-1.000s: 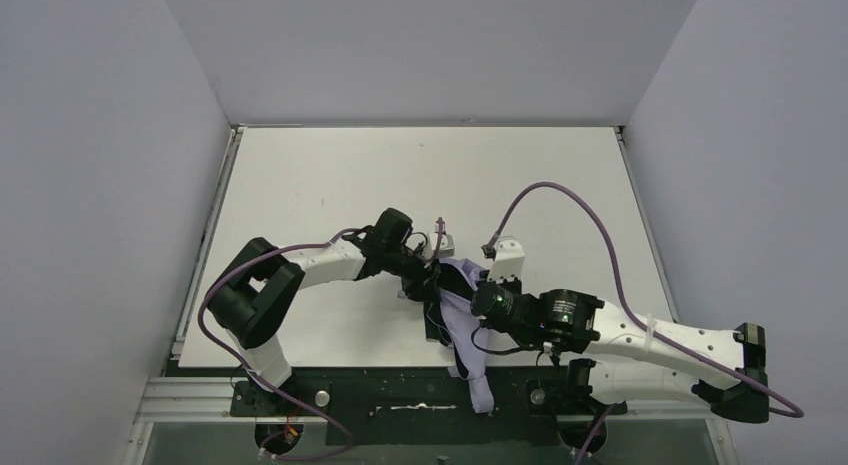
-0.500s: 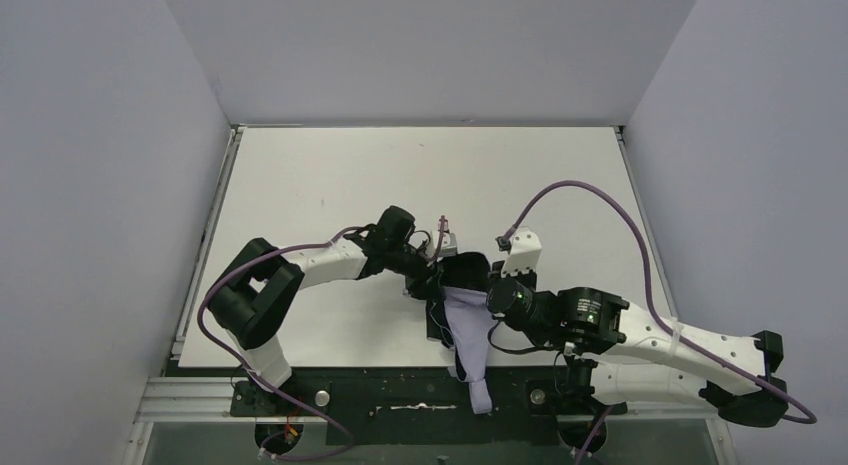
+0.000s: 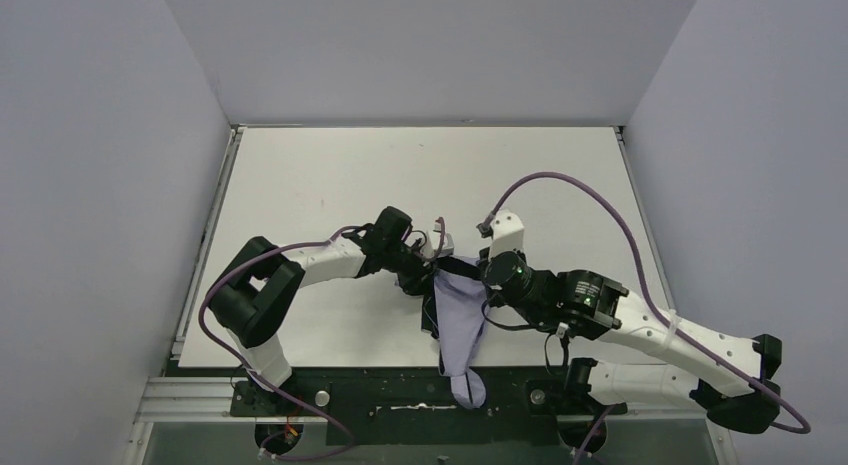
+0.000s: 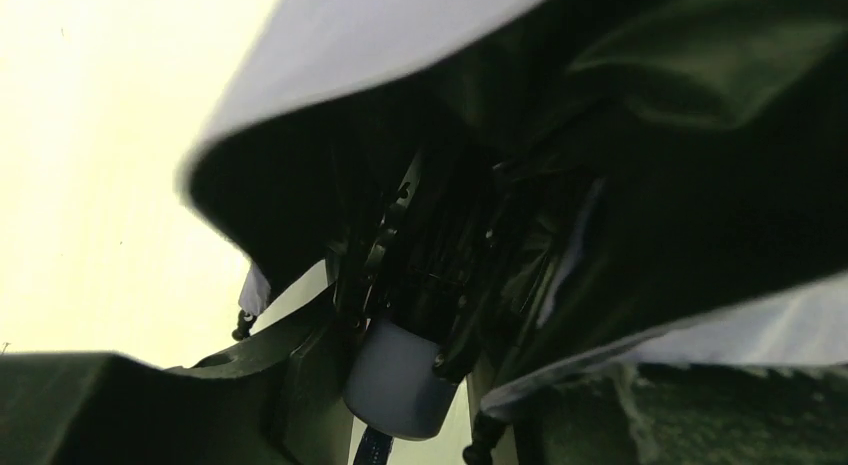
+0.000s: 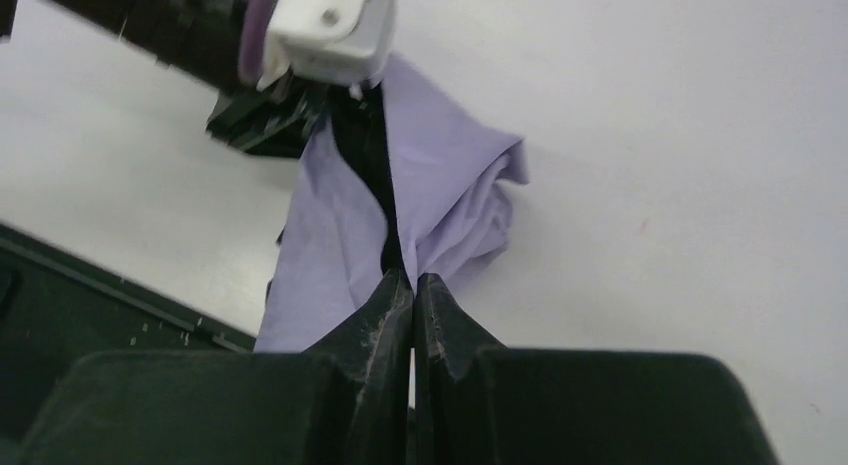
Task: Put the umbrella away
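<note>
The umbrella (image 3: 460,325) is a loose bundle of pale lavender fabric near the table's front edge, and its tail hangs over the black rail. My left gripper (image 3: 425,275) holds the upper end. In the left wrist view the small lavender handle (image 4: 395,380) and black ribs sit between the jaws of my left gripper (image 4: 440,395), shut on them, with dark fabric draped above. My right gripper (image 3: 485,274) is just right of it. Its fingertips (image 5: 412,280) are pressed together on a thin black strip that runs between the lavender folds (image 5: 450,185).
The white table (image 3: 330,175) stretches back to grey walls on three sides. A black rail (image 3: 380,395) runs along the front edge. Purple cables (image 3: 590,195) arc above both arms. The left arm's white camera mount (image 5: 320,20) is close to the left of my right gripper.
My right gripper has risen and moved slightly back. The hanging fabric has swung left and now hangs straighter. The left arm has barely shifted.
</note>
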Robot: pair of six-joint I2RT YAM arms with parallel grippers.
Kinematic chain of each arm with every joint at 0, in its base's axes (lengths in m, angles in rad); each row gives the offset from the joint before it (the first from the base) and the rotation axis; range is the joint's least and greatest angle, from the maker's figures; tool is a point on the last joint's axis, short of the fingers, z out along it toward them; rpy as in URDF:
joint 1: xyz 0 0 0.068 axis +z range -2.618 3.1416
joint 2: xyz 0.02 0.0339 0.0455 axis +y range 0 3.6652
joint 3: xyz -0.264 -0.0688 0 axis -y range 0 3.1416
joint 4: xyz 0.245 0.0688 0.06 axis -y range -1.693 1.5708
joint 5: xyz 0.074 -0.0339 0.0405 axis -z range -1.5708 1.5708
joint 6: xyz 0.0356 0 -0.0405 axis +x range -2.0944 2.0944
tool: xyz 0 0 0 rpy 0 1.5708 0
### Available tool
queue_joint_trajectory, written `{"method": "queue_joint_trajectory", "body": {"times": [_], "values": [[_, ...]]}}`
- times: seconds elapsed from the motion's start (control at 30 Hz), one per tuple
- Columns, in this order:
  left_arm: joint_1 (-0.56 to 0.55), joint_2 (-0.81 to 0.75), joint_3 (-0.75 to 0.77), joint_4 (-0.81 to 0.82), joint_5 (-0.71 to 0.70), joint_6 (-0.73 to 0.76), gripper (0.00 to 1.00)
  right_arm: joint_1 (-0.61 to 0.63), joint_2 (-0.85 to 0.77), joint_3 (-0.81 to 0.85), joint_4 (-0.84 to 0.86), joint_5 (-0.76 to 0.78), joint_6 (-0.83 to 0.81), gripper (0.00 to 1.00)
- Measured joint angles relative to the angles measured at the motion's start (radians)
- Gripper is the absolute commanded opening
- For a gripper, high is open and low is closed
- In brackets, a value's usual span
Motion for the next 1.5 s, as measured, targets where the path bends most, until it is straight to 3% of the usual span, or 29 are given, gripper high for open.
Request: {"method": "queue_joint_trajectory", "body": {"times": [0.33,0.63,0.8,1.0,1.23,1.5], "values": [[0.0,0.0,0.0,-0.008,-0.018,-0.001,0.0,0.078,0.107,-0.212,0.125,-0.414,-0.013,0.0],[-0.003,0.0,-0.006,-0.008,-0.018,0.003,0.0,0.098,0.23,-0.383,0.359,-0.381,0.08,0.0],[-0.014,-0.016,-0.053,0.051,-0.037,0.013,0.0,0.086,0.307,-0.445,0.489,-0.362,0.112,0.1],[-0.051,-0.073,-0.139,0.163,-0.12,0.048,0.0,0.083,0.33,-0.449,0.503,-0.39,0.106,0.34],[-0.076,-0.1,-0.197,0.251,-0.203,0.094,0.0,0.079,0.119,-0.352,0.318,-0.402,0.058,0.57],[-0.076,-0.1,-0.208,0.278,-0.227,0.138,0.0,-0.014,-0.096,-0.195,0.12,-0.304,0.01,0.72]]}}
